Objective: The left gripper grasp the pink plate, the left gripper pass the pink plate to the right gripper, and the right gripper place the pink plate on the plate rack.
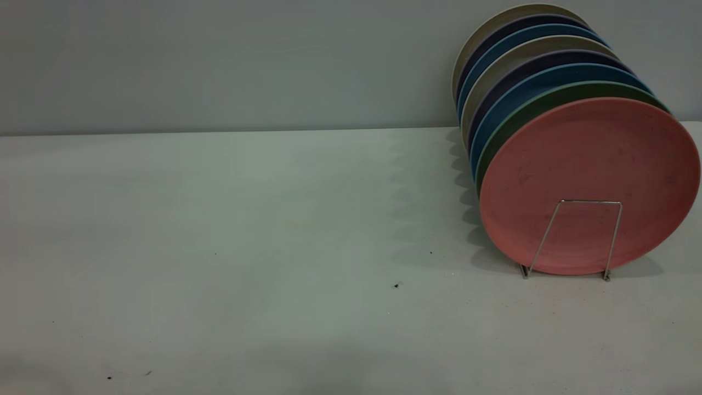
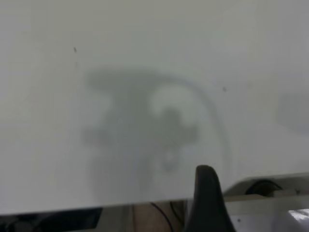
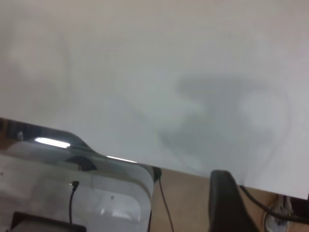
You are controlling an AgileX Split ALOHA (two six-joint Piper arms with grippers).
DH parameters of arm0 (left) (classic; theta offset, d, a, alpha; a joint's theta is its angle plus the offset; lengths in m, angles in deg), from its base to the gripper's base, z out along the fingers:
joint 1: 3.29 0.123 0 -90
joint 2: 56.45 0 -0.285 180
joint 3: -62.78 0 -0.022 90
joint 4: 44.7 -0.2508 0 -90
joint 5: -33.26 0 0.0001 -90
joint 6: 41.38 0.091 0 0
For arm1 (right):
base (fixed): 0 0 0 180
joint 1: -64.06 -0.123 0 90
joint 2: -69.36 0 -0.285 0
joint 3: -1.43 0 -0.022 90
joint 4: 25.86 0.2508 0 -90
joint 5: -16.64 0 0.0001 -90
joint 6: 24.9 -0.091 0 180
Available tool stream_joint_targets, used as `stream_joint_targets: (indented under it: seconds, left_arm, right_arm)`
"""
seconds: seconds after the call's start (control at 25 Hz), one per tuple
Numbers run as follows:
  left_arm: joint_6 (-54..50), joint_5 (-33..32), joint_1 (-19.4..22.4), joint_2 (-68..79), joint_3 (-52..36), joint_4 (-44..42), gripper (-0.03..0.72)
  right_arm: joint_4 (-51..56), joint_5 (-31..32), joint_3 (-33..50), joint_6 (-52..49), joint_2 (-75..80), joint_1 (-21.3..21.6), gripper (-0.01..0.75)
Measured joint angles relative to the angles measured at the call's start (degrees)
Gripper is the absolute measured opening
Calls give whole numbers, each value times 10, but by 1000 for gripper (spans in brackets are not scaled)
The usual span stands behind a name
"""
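**Pink plate seated in the rack, both arms clear of the table**

The pink plate (image 1: 589,184) stands on edge at the near end of the plate rack (image 1: 570,238), leaning back against a dark green plate (image 1: 515,123) and a row of blue plates (image 1: 504,107), dark ones and beige ones behind it. One square-topped wire loop crosses the pink plate's lower face, and its bottom rim rests between the loop's two feet on the table (image 1: 219,247). Judged from this, the placing appears done; what remains is only to keep both arms away without brushing the row.

Neither arm shows in the exterior view. In the left wrist view a single dark finger of the left tool (image 2: 207,203) hangs above bare table with its shadow below; in the right wrist view one finger of the right tool (image 3: 229,203) likewise hangs near the table edge. With one finger visible each, I cannot tell whether either tool is wide or narrow; neither holds anything visible.

Nothing stands near the rack's front. The packed row is the hazard: a nudge on the pink plate's upper rim could tip it forward over the low loop. Small dark specks dot the table, well apart from the rack.
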Motion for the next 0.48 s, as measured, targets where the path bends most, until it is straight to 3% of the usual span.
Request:
stream_joint_targets:
  seconds: [0.48]
  left_arm:
    - [-28,-71,0,-335,-91,12,552]
  right_arm:
    - [2,4,177,5,-283,0,417]
